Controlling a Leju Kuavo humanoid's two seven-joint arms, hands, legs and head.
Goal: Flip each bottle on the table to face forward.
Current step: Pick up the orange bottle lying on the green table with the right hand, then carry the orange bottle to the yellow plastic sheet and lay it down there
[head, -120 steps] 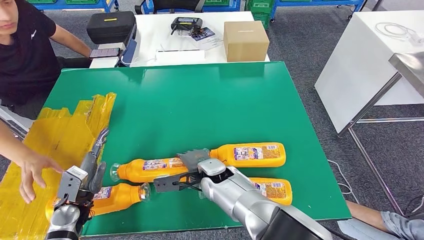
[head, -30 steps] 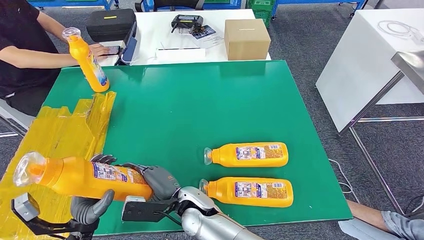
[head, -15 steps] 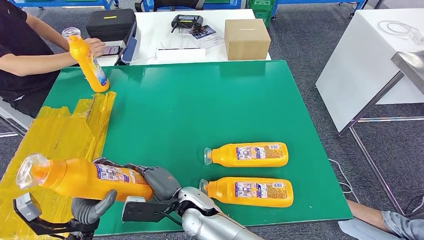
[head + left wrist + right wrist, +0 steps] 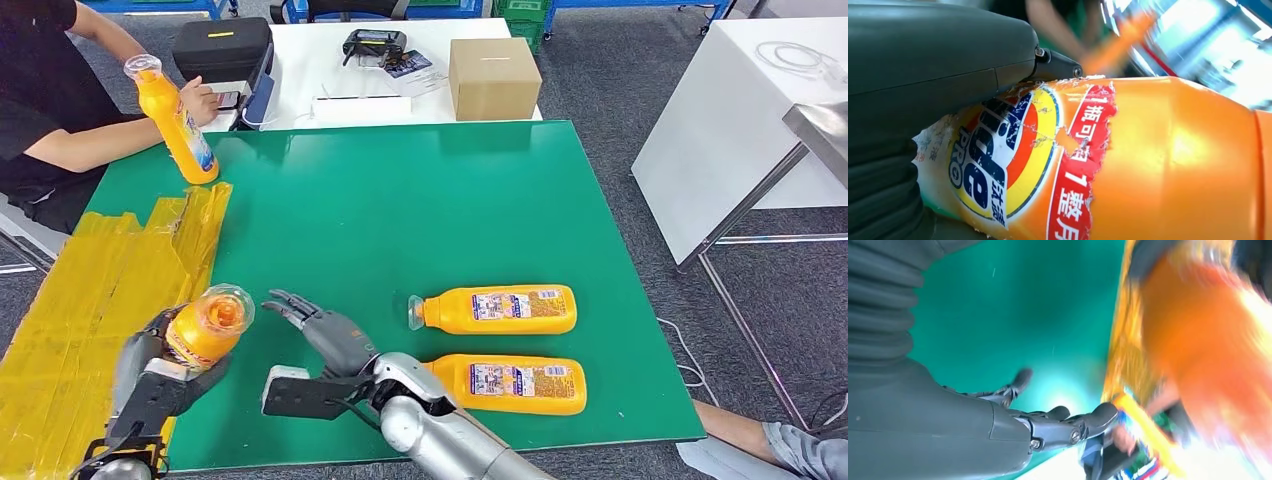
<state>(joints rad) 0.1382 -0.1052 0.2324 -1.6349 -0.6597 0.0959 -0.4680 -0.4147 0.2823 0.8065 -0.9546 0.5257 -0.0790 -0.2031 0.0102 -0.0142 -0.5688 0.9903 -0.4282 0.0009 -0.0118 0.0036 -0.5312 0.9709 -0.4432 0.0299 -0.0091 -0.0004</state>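
Note:
My left hand [image 4: 150, 375] grips an orange bottle [image 4: 207, 326] at the table's near left, its clear cap turned up toward the camera. The left wrist view shows that bottle's torn label [image 4: 1013, 160] close up under my thumb [image 4: 938, 55]. Just to its right my right hand [image 4: 325, 335] is open above the green table [image 4: 400, 220], fingers spread, holding nothing; the right wrist view shows its fingers [image 4: 1068, 425] beside the blurred orange bottle [image 4: 1208, 355]. Two more orange bottles lie on their sides at the near right, one [image 4: 495, 309] behind the other [image 4: 505, 384]. A fourth bottle [image 4: 176, 121] stands upright at the far left.
Yellow taped sheeting [image 4: 110, 290] covers the table's left edge. A person [image 4: 50, 100] sits at the far left with a hand near the upright bottle. Behind the green table a white table carries a black case [image 4: 222, 50] and a cardboard box [image 4: 493, 78].
My left hand has turned its bottle from lying across to cap-up toward the camera. My right hand has let go of it and opened, now apart to the right.

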